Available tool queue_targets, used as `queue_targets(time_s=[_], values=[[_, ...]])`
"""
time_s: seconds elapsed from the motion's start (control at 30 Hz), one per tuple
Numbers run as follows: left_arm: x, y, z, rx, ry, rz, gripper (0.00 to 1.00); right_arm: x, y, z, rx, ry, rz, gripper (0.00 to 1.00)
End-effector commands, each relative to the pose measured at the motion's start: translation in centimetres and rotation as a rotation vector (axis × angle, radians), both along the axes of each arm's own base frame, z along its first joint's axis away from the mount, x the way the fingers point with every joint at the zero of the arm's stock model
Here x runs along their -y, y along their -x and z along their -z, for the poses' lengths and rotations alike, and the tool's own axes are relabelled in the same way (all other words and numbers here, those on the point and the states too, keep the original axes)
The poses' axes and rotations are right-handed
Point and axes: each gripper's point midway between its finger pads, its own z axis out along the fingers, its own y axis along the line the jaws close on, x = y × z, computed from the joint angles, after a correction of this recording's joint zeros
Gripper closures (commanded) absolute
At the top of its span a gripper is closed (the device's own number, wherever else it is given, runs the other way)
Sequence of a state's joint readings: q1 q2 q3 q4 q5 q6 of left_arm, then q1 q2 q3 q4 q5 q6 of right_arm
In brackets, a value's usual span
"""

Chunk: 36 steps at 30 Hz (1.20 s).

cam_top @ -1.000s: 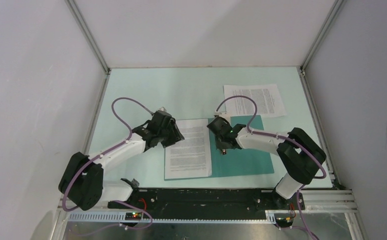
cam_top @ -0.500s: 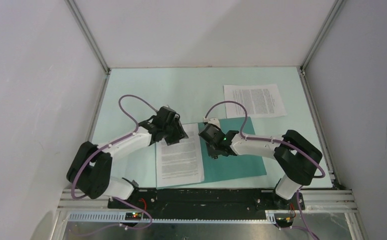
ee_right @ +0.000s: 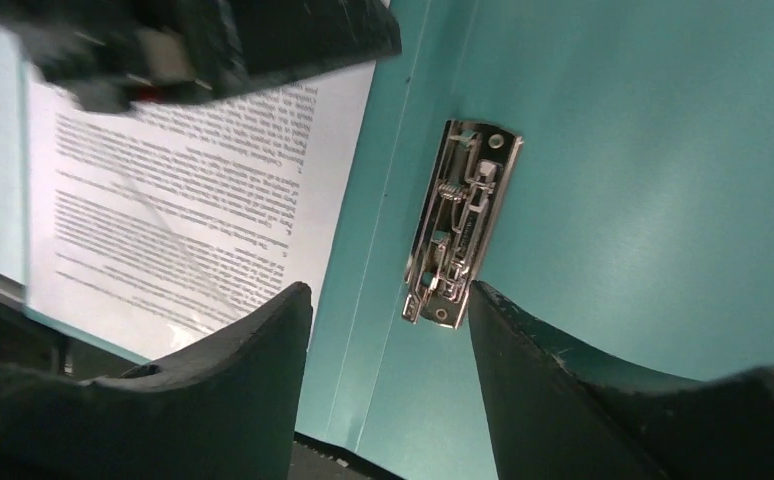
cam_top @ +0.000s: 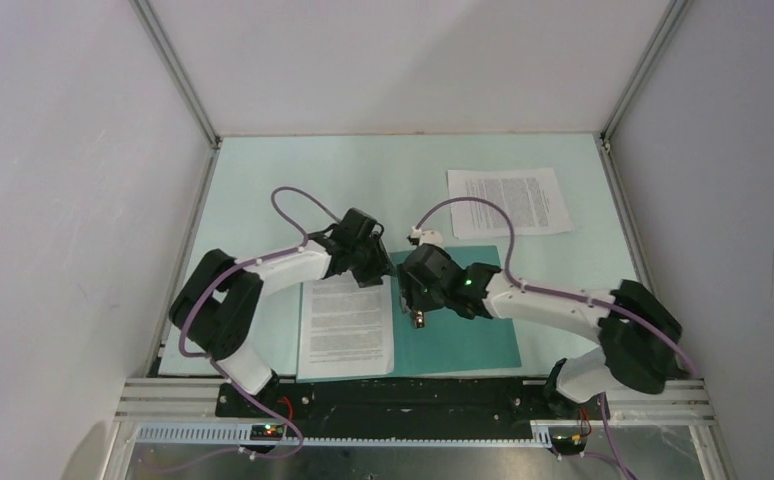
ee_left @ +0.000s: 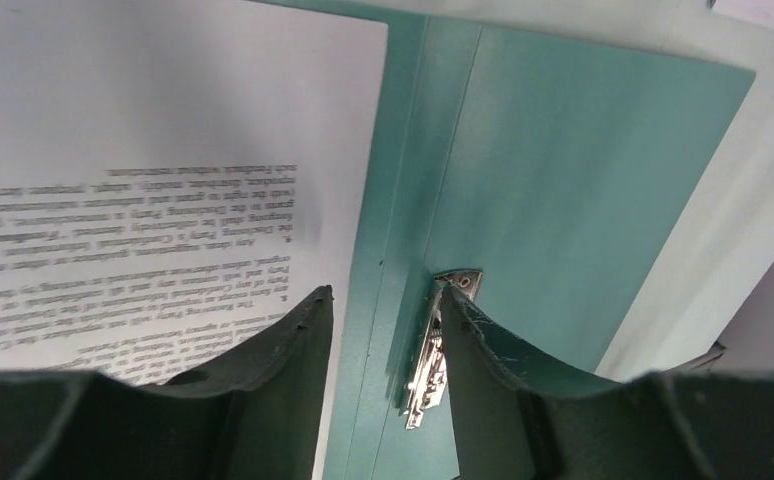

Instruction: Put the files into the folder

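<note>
Roughly half done, I'd say: one sheet (cam_top: pixel 346 325) lies on the open folder (cam_top: pixel 463 335) beside the left gripper (ee_left: pixel 383 300) and right gripper (ee_right: pixel 388 300), both parted and empty over the clip (ee_right: pixel 460 220), the other sheet (cam_top: pixel 508 200) well beyond them.

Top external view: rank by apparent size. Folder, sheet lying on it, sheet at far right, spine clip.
1. folder, largest, lying open.
2. sheet on the folder and far sheet: these look about alike, and the far one is farther from the camera, so not ranked.
3. clip, smallest, mostly hidden here.
</note>
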<state>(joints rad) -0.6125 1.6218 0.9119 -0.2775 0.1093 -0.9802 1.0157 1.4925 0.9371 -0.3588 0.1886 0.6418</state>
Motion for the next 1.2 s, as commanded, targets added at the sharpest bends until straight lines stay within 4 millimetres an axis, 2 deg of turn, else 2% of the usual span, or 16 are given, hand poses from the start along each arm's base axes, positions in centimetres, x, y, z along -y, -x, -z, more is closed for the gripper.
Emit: queue_targets(time_s=[0.0,0.2,0.37,0.53,0.77,0.97,1.17], values=[[3.2,-0.7,-0.8,0.029,0.051,0.039,0.53,3.2,-1.3,-3.9,0.096,-0.028,0.159,0.36],[5.2,-0.4,0.3,0.045,0.011,0.116,0.56,7.4,-0.3,-4.4,0.142,-0.055,0.272,0.38],[4.9,-0.5,1.4,0.057,-0.038,0.139,0.62,9.2,0.1,-4.9,0.158,-0.059,0.329,0.38],[5.3,0.8,2.6,0.037,-0.059,0.179,0.68,8.3,-0.1,-4.4,0.154,-0.093,0.333,0.38],[5.0,2.1,3.8,0.013,-0.087,0.195,0.73,6.5,-0.2,-2.0,0.109,-0.066,0.291,0.39],[4.3,2.3,3.4,0.037,-0.101,0.188,0.74,6.4,-0.5,-1.3,0.099,-0.072,0.298,0.39],[3.9,2.6,2.7,0.072,-0.120,0.215,0.70,6.6,-0.7,-1.2,0.089,-0.091,0.308,0.38]])
